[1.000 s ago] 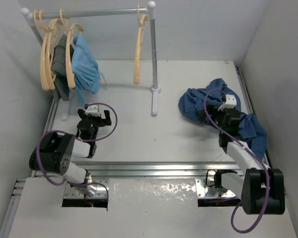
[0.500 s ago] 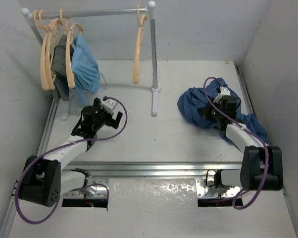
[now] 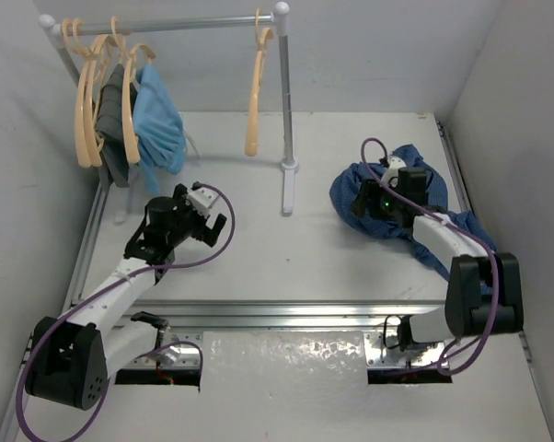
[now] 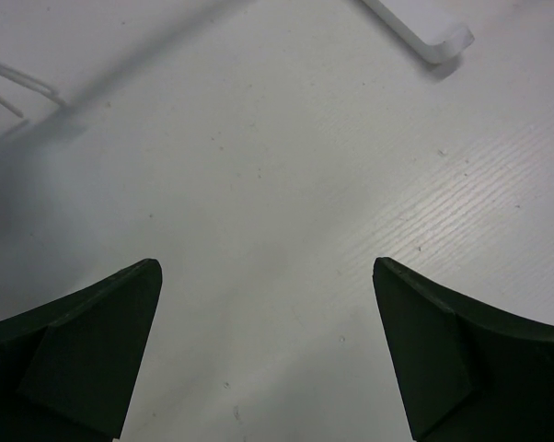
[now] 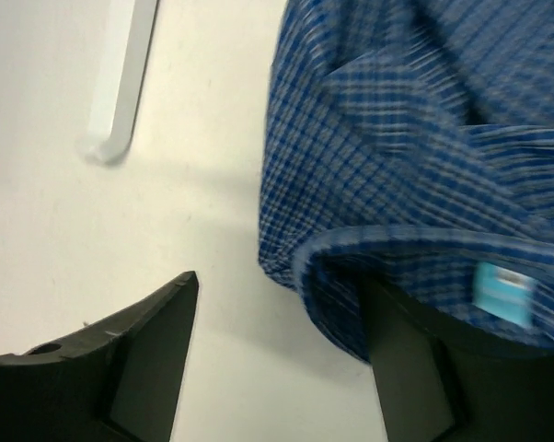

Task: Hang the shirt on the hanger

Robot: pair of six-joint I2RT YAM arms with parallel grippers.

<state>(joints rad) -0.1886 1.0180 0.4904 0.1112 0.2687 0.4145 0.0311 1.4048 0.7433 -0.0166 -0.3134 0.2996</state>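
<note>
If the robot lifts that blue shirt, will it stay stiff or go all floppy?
Probably floppy: the shirt lies crumpled in soft folds. Its edge curls loosely, so it would likely droop from wherever it's gripped. Pushed, it would probably bunch up, not slide.

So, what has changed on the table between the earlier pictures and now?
The left arm unfolded from its base and reached out; the left gripper is open over bare table. The right gripper slid across the checked shirt toward the rack, jaws apart, cloth lying over one finger. The shirt heap stayed put; the lone hanger still hangs on the rack.
</note>
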